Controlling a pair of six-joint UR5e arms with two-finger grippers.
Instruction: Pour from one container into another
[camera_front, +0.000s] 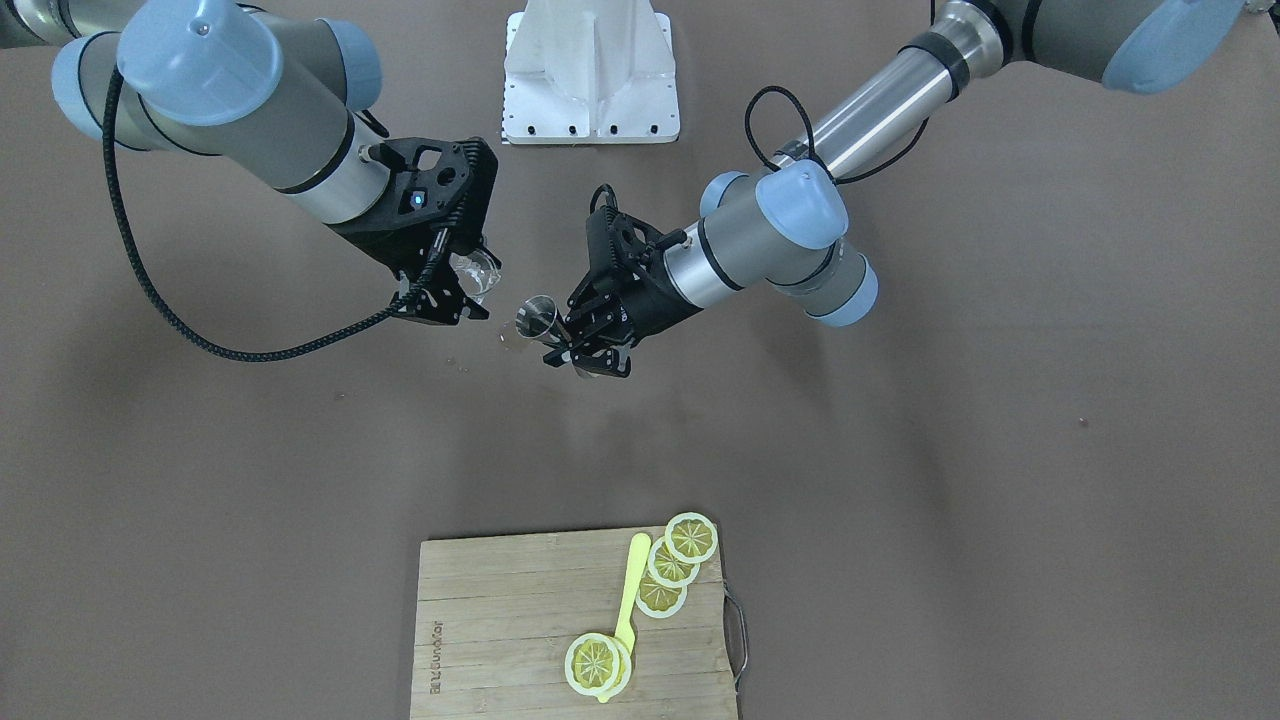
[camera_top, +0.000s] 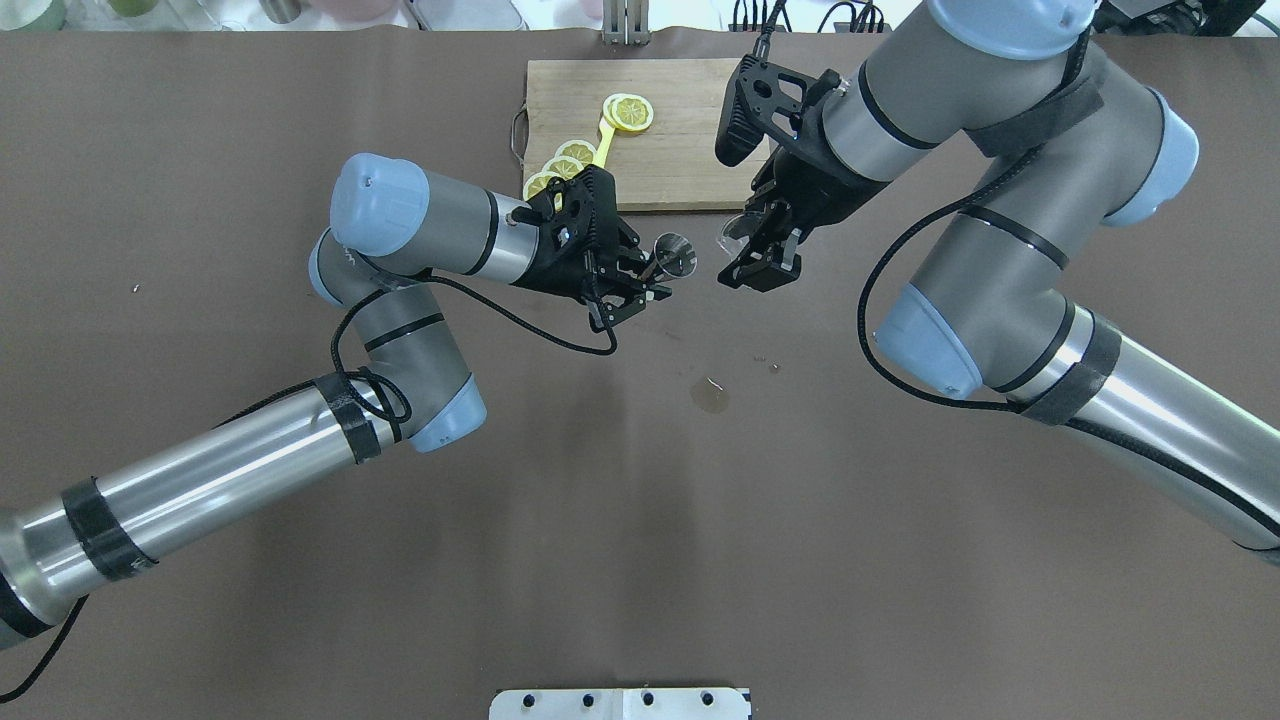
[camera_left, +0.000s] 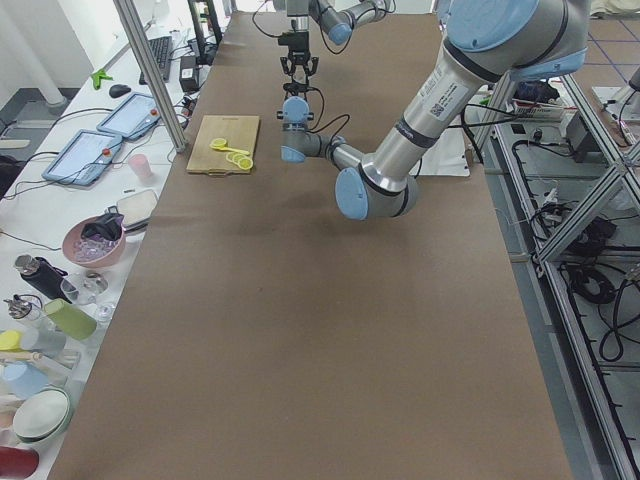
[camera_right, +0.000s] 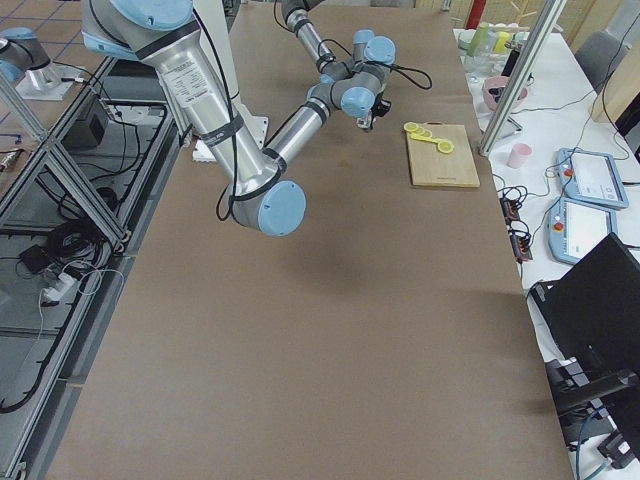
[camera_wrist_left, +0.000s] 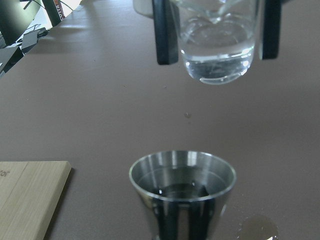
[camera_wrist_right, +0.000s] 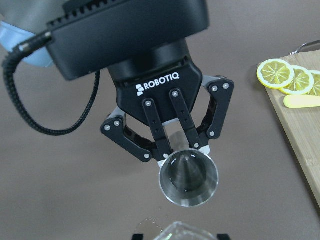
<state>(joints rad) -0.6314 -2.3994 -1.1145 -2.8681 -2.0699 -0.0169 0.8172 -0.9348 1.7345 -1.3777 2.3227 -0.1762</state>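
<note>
Above the middle of a brown table (camera_top: 700, 580), the robot's two arms hold a pair of vessels mouth to mouth, close together but not touching. The left gripper (camera_wrist_right: 184, 149) has its fingers closed narrowly round the lower part of a small metal cup (camera_top: 675, 253), which is tipped with its open mouth toward the other arm. The left wrist view shows a little liquid in the bottom of it. The right gripper (camera_wrist_left: 217, 50) clamps a clear glass (camera_top: 737, 232) between its two dark fingers (camera_wrist_left: 165, 30). The glass hangs just beyond the cup's rim and higher than it in the left wrist view, with some clear liquid lying in its base. How steeply either vessel leans cannot be told exactly. A small wet puddle (camera_top: 709, 396) and a few drops mark the table near the grippers, on the robot's side of them. At the far edge lies a wooden cutting board (camera_top: 680, 130) carrying lemon slices (camera_top: 632, 112) and a yellow spoon (camera_top: 603, 145), well apart from both grippers.
</note>
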